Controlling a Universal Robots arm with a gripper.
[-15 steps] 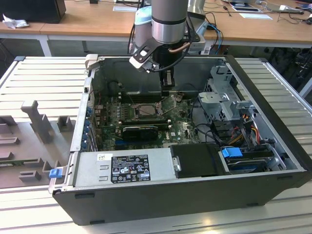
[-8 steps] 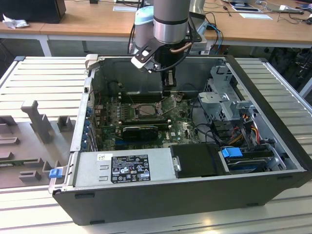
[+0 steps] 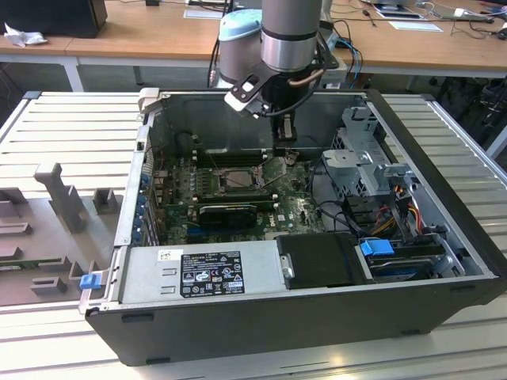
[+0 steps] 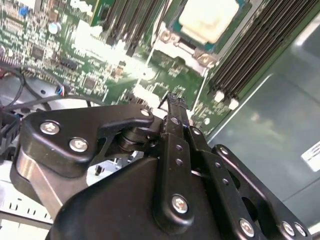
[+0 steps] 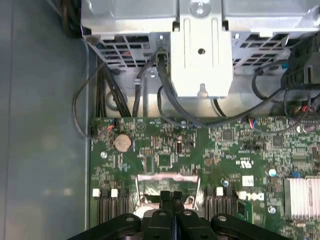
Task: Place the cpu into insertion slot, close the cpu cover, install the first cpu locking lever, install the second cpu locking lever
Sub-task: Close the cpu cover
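The cpu [image 4: 207, 20] lies flat in the insertion slot [image 3: 236, 180] on the green board, its pale top showing. The cpu cover [image 5: 168, 176], a thin silvery frame with an open window, looks raised at the slot's edge on the exterior view's right [image 3: 275, 170]. My gripper [image 3: 283, 153] hangs inside the case just above that raised edge. In both wrist views its black fingertips [image 4: 175, 99] [image 5: 172, 194] are pressed together with nothing between them. A thin wire lever [image 4: 200, 95] runs beside the slot.
A silver drive cage [image 5: 200, 50] with black cables stands past the board, on the exterior view's right [image 3: 372, 158]. Memory slots [image 4: 250, 50] flank the socket. A long black card [image 3: 230, 212] and the power supply [image 3: 198, 273] sit nearer the front. Case walls enclose all.
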